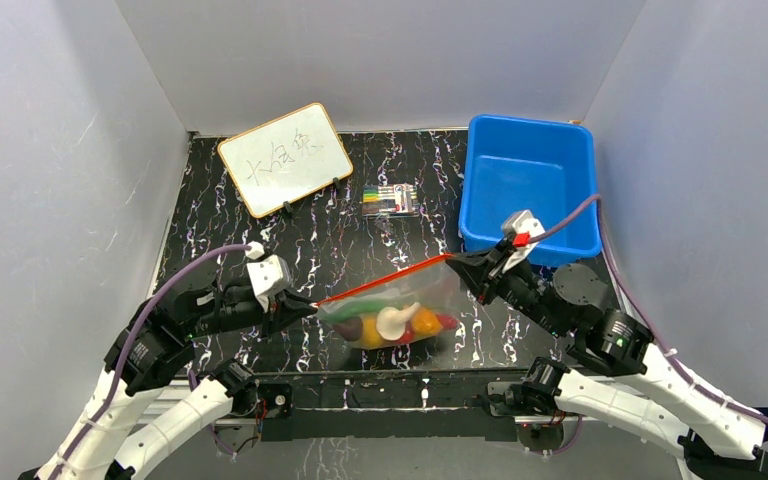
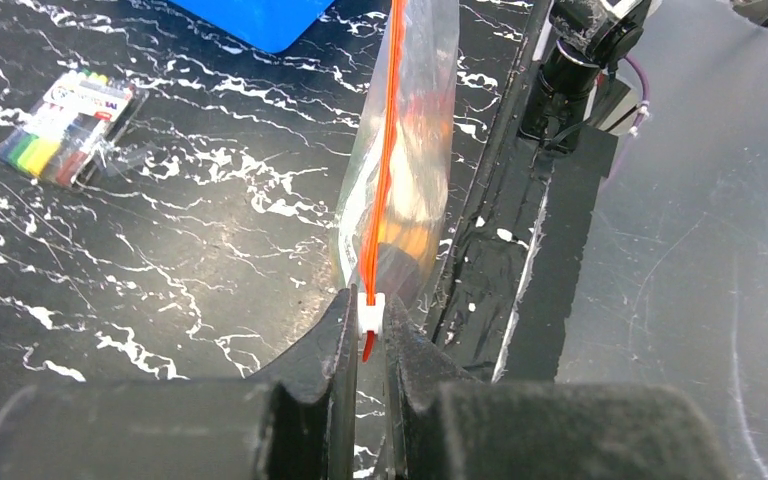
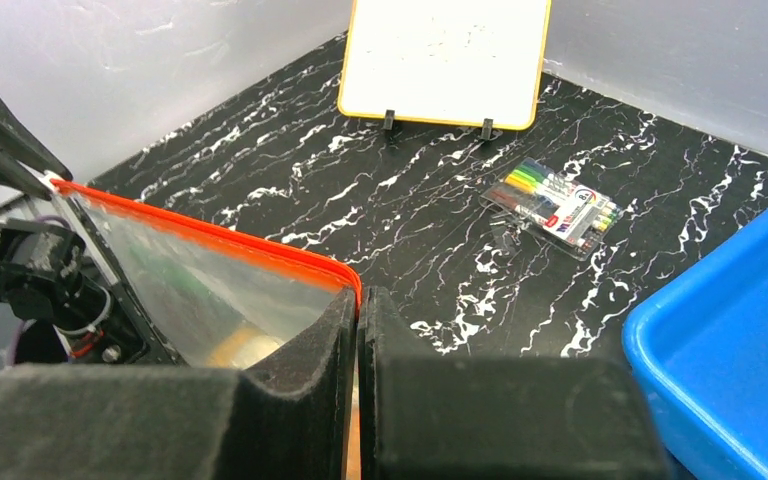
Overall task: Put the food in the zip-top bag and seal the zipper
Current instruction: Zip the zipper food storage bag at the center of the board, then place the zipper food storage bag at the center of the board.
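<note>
The clear zip-top bag (image 1: 400, 310) hangs stretched between my two grippers above the table's near edge. Toy food (image 1: 400, 325) sits inside it: white, orange, yellow, green and red pieces. The orange-red zipper (image 1: 385, 277) runs taut from left to right. My left gripper (image 1: 310, 303) is shut on the white zipper slider (image 2: 370, 312) at the bag's left end. My right gripper (image 1: 457, 262) is shut on the bag's right corner (image 3: 345, 280), with the zipper strip (image 3: 200, 235) running away from it.
A blue tub (image 1: 530, 185) stands at the back right, just behind my right gripper. A pack of coloured markers (image 1: 391, 199) lies mid-back. A small whiteboard (image 1: 284, 157) stands at the back left. Grey walls enclose the black marbled table (image 1: 350, 240).
</note>
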`<act>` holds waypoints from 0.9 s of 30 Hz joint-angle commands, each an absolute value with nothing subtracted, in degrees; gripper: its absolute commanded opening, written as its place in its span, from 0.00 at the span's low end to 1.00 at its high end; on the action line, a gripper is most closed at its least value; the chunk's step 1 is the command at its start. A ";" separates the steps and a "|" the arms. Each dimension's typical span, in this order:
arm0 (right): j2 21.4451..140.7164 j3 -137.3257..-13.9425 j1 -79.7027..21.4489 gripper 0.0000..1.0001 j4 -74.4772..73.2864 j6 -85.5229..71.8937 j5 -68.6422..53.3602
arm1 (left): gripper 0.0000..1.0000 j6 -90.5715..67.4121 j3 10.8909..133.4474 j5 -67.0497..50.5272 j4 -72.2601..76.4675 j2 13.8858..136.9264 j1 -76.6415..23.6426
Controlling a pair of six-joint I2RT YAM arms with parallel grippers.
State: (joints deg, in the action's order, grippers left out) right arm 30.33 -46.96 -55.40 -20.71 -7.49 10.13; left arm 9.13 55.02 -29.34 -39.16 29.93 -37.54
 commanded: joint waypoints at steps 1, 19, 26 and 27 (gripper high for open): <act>34.61 -48.71 -54.58 0.00 -20.81 -0.48 7.78 | 0.00 1.34 56.88 -27.64 -40.27 29.92 -37.40; 57.17 -54.65 -51.58 0.52 -12.18 4.33 13.32 | 0.00 -13.25 50.78 4.94 -26.94 45.70 -37.38; 53.89 -56.44 -51.54 0.96 -15.69 -4.86 14.23 | 0.03 -15.74 50.67 9.42 -22.01 50.79 -37.12; 53.09 -56.27 -51.59 0.98 -15.58 -5.98 14.62 | 0.04 -16.07 50.64 9.55 -21.42 51.11 -37.09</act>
